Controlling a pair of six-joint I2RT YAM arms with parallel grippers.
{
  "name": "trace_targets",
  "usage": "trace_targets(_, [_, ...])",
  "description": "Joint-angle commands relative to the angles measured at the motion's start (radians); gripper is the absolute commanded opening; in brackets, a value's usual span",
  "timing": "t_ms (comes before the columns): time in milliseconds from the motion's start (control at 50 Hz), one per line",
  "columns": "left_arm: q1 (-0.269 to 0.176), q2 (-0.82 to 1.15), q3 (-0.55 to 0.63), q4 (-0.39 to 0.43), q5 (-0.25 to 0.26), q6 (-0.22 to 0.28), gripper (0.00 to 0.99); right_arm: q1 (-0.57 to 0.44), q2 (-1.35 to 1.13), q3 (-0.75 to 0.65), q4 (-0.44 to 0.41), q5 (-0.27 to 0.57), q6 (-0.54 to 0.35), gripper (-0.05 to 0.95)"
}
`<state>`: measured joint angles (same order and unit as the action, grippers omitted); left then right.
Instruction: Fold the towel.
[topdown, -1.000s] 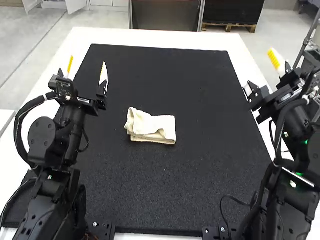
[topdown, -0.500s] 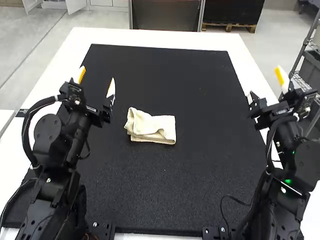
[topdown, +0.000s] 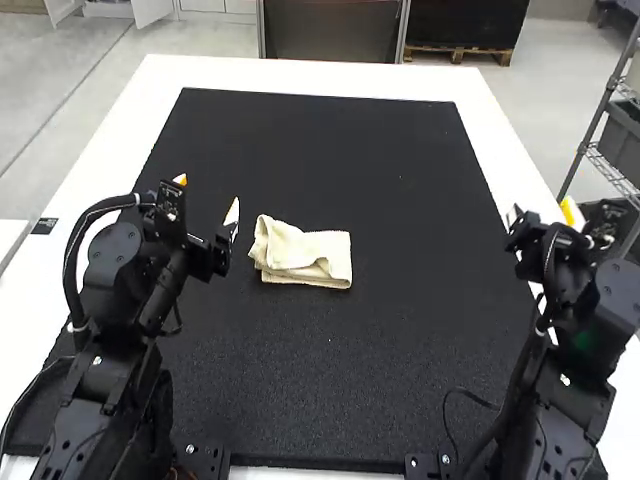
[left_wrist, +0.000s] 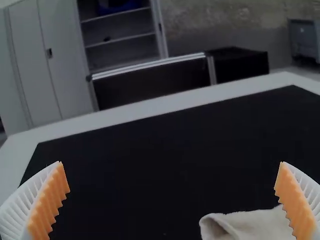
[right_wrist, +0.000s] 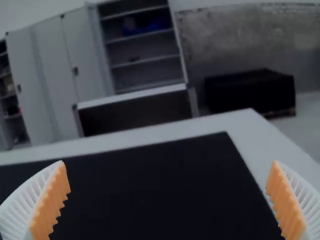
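Left pincer (left_wrist: 170, 162) and right pincer (right_wrist: 169, 161) are wide open, empty, probably cuz the towel (topdown: 318, 250), just right of the left pincer, looks folded small enough already.

Downward high view, low forward wrist views, shared mat (topdown: 410, 200)

The white table (topdown: 300, 73) carries a large black mat (topdown: 320, 150), spreading ahead of the left end effector (topdown: 207, 195) and leftward from the right end effector (topdown: 570, 212). On the mat, just right of the left end effector, lies a cream towel (topdown: 318, 255), folded, its nearer end rumpled. A small dark patch (topdown: 44, 226) lies on the white surface, left of that end effector.
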<state>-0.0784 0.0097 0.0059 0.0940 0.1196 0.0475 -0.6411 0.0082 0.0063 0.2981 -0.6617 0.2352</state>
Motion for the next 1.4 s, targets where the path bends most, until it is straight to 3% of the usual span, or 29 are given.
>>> trace_targets(0, [0.006,-0.013,-0.003,-0.008,-0.061,-0.047,0.967,0.032,-0.01,-0.006,-0.036,-0.067,-0.08,0.91])
trace_targets(120, [0.005,-0.011,-0.004,-0.074,-0.061,-0.043,0.966,0.098,-0.008,-0.006,-0.094,-0.045,-0.102,0.91])
trace_targets(200, [0.005,-0.011,-0.004,-0.076,-0.061,-0.046,0.964,0.126,-0.008,-0.005,-0.096,0.005,-0.108,0.91])
trace_targets(880, [0.011,-0.011,-0.003,-0.08,-0.061,-0.044,0.964,0.156,-0.007,-0.006,-0.111,0.019,-0.105,0.91])
trace_targets(1060, [0.011,-0.011,-0.003,-0.08,-0.061,-0.046,0.964,0.386,-0.007,-0.006,-0.113,0.228,-0.145,0.91])
trace_targets(1140, [0.011,-0.011,-0.003,-0.08,-0.061,-0.046,0.964,0.489,-0.007,-0.006,-0.116,0.309,-0.211,0.91])
trace_targets(1200, [0.011,-0.011,-0.003,-0.08,-0.061,-0.046,0.964,0.574,-0.007,-0.006,-0.125,0.336,-0.27,0.91])
trace_targets(1260, [0.011,-0.011,-0.003,-0.08,-0.061,-0.046,0.964,0.627,-0.007,-0.005,-0.129,0.364,-0.275,0.91])
trace_targets(1380, [0.011,-0.011,-0.003,-0.08,-0.061,-0.046,0.964,0.666,-0.007,-0.006,-0.175,0.364,-0.287,0.91])
